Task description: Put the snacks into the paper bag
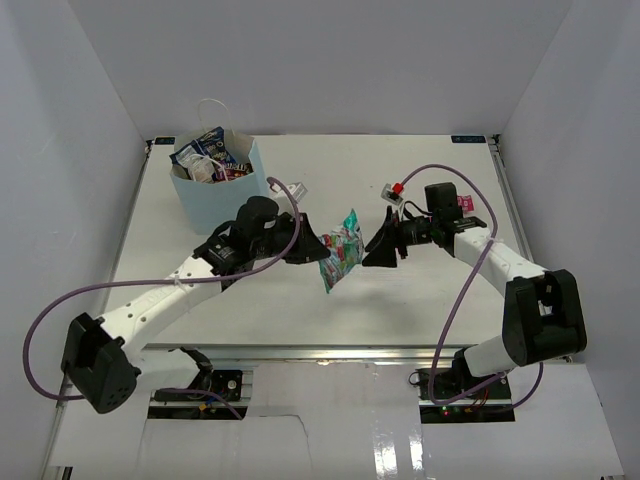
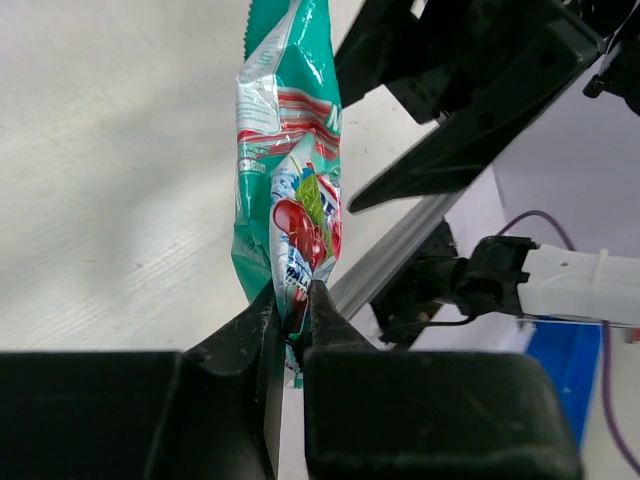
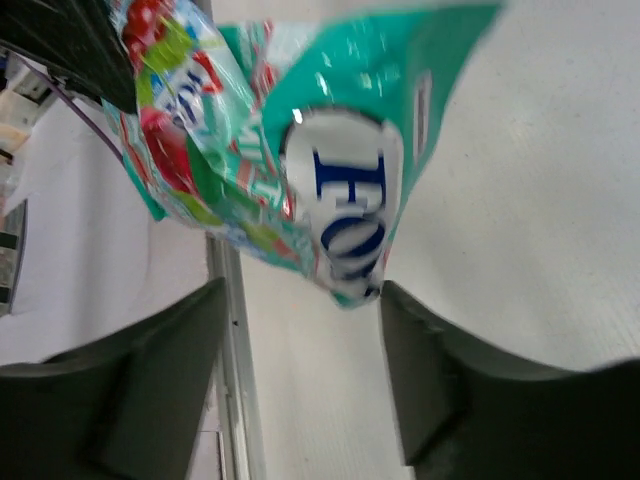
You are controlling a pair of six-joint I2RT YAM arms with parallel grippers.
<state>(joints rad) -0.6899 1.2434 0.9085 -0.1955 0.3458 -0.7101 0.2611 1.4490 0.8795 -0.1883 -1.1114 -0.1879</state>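
A teal-red candy bag (image 1: 342,252) hangs in the air over the middle of the table. My left gripper (image 2: 293,300) is shut on its lower edge, and the bag (image 2: 290,170) stands up from the jaws. My right gripper (image 3: 300,290) is open, its fingers on either side of the bag's tip (image 3: 340,200) without pinching it. From above, the right gripper (image 1: 374,246) sits just right of the bag and the left gripper (image 1: 322,250) just left of it. The light blue paper bag (image 1: 215,200) stands upright at the back left with several snacks (image 1: 208,158) inside.
White walls close in the table on three sides. A metal rail (image 1: 330,352) runs along the near edge between the arm bases. Purple cables (image 1: 455,300) loop off both arms. A pink-red packet lies at the right of the table, behind the right arm.
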